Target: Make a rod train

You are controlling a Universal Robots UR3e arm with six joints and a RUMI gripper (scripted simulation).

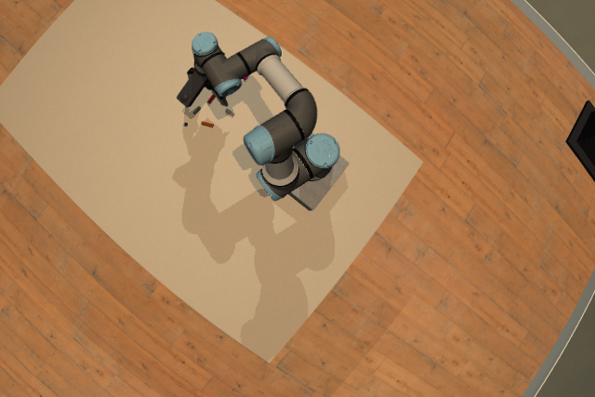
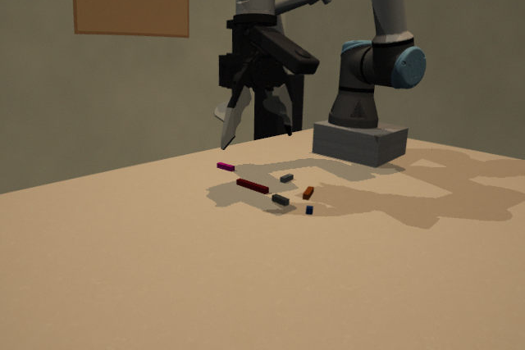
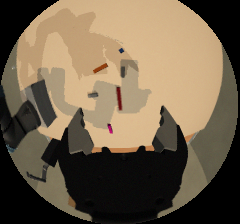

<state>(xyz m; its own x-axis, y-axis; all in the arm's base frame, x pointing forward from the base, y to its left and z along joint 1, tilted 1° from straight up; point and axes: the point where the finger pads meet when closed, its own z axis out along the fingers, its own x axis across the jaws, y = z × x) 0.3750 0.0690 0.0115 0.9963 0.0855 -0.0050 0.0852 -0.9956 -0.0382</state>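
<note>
My gripper [image 2: 257,136] is open and empty, and hangs well above the mat. The red rod [image 2: 253,185] lies flat below it and shows between the fingers in the wrist view [image 3: 119,98]. The magenta rod [image 2: 225,165] [image 3: 110,129] lies a little beyond the red rod's far end, apart from it. One grey rod [image 2: 280,199] lies just off the red rod's near end, roughly in line with it. A second grey rod [image 2: 286,177] lies to the side. The orange rod [image 2: 308,192] and the small blue rod [image 2: 309,209] lie near the first grey rod.
The arm's grey base block [image 2: 359,141] stands on the mat behind the rods. A black post [image 2: 271,121] stands behind the gripper. The tan mat [image 1: 191,142] lies on a wooden floor.
</note>
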